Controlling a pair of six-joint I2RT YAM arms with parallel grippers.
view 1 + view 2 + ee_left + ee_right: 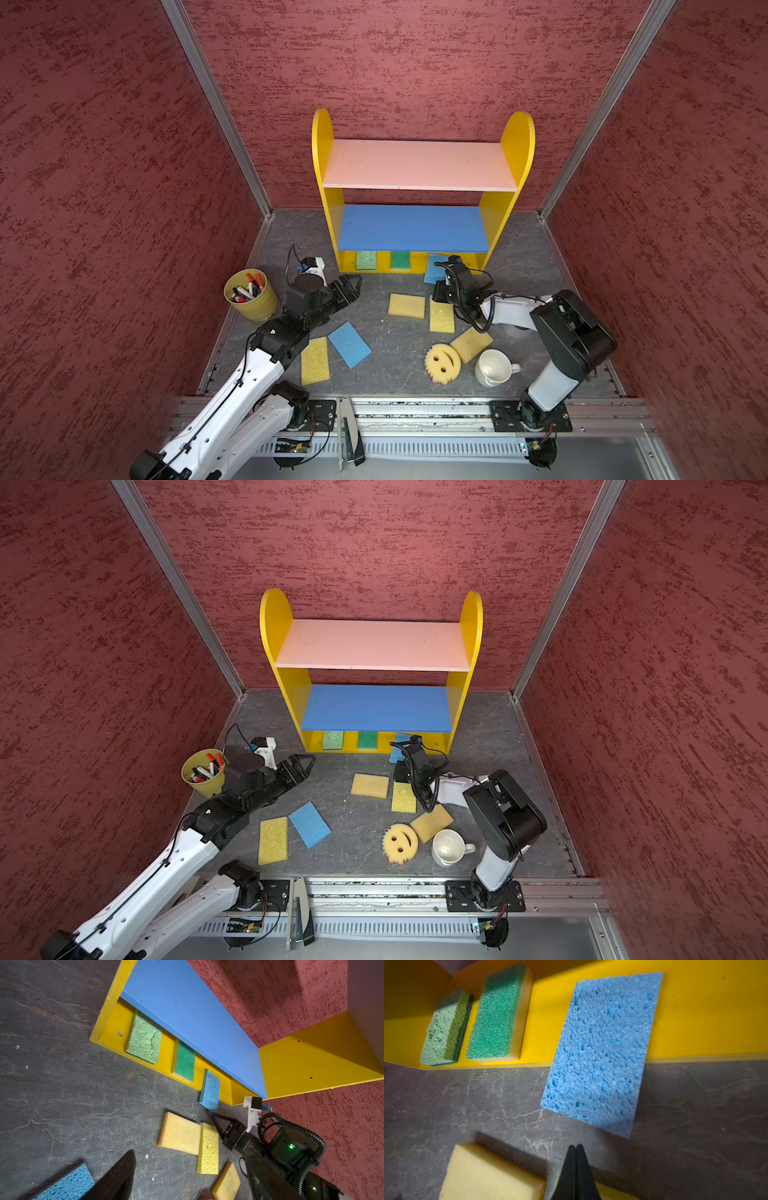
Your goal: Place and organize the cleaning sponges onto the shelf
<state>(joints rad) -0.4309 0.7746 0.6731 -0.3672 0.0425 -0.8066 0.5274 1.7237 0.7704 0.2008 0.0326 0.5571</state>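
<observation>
Two sponges sit on the yellow base of your shelf [419, 165]: a pale green sponge [366, 260] and a dark green sponge [400, 260]. A blue sponge [433, 268] lies at their 3 o'clock, half on the base, half on the tabletop [395, 332]. Your right tool [576, 1148], pinched shut and empty, is at its 6 o'clock. Your left tool [352, 289] gapes wide, holding nothing.

The counter [395, 345] is carrying the shelf [415, 164], loose sponges [406, 306], a mug [494, 368] and a cup [253, 307]; green sponges [366, 260] are lying on the shelf's base.
</observation>
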